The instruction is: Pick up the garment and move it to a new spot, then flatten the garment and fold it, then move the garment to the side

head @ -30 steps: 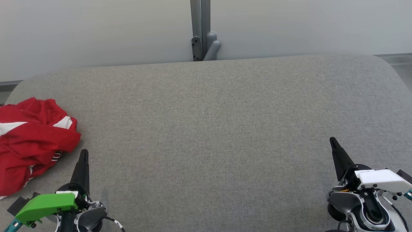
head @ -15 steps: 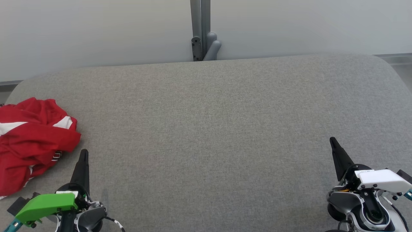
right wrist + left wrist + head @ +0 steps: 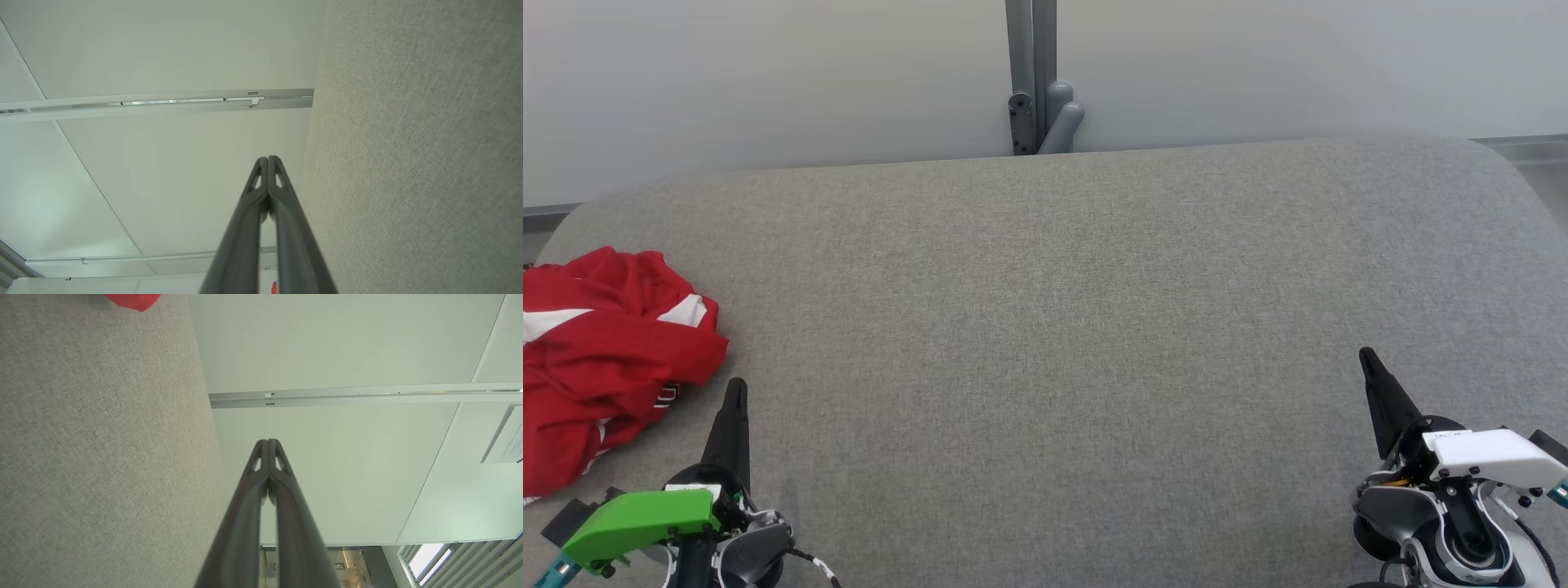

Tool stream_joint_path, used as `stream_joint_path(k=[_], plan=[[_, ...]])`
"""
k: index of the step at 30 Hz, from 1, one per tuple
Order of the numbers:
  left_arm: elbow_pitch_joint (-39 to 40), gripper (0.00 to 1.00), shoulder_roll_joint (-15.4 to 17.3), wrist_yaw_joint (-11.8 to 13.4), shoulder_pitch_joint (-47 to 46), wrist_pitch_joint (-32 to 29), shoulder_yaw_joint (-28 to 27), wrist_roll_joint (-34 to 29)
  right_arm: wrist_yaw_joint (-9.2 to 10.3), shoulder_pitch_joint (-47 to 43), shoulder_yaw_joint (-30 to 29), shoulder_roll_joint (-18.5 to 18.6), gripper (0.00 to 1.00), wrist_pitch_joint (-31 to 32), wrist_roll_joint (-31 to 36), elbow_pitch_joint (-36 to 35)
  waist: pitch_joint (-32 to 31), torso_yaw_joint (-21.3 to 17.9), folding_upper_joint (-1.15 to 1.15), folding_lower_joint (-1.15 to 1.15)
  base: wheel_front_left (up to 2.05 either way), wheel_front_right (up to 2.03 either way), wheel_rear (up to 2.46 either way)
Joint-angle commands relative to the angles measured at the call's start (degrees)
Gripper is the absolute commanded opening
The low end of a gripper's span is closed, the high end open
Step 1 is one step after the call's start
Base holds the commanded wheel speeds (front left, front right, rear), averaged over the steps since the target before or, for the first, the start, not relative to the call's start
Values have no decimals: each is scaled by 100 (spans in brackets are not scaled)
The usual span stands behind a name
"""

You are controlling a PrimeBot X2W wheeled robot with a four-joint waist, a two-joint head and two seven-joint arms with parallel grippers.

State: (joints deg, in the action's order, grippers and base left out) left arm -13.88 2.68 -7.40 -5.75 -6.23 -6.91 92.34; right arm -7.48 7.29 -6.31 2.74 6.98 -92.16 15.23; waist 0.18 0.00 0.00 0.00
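Left hand [image 3: 737,385]: lower left of the head view, green cover on the wrist. Both long dark fingers are pressed flat together and it's holding nothing. In its own wrist view the left hand [image 3: 267,442] has its tips touching.
Right hand [image 3: 1364,356]: lower right of the head view, white cover on the wrist, also pinched fully closed and empty. In its own wrist view the right hand [image 3: 267,158] has its tips meeting too.
Garment: crumpled red cloth garment [image 3: 605,367] with white patches, heaped at the far left edge of the frame and partly cut off by it. It's just up and left of the left hand's tip, near but apart. A red corner of the garment [image 3: 130,300] peeks in at the top left of the left wrist view.
Desk: big grey fabric-covered desk [image 3: 1054,327] with rounded corners. The garment lies on it.
Background: pale wall panels [image 3: 768,82] along the top, with a grey metal post [image 3: 1031,73] at top centre.
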Motion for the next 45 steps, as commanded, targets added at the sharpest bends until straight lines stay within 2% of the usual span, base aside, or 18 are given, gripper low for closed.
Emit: stream_joint_path(k=[1, 41, 42, 45], plan=[[8, 0, 39, -25, -70, -5, -3, 13, -2, 18, -5, 26, 0, 7, -33, -21, 0, 0, 0, 0, 0, 0, 0], [7, 0, 39, -25, -70, -5, -3, 12, -2, 18, -5, 26, 0, 6, -33, -21, 0, 0, 0, 0, 0, 0, 0], [7, 100, 39, -25, -70, -5, -3, 12, -2, 18, -5, 26, 100, 6, -33, -21, 0, 0, 0, 0, 0, 0, 0], [-129, 100, -33, 4, 95, 2, 5, -1, 1, -73, 8, -34, 100, -1, 5, 128, 1, 0, 0, 0, 0, 0, 0]])
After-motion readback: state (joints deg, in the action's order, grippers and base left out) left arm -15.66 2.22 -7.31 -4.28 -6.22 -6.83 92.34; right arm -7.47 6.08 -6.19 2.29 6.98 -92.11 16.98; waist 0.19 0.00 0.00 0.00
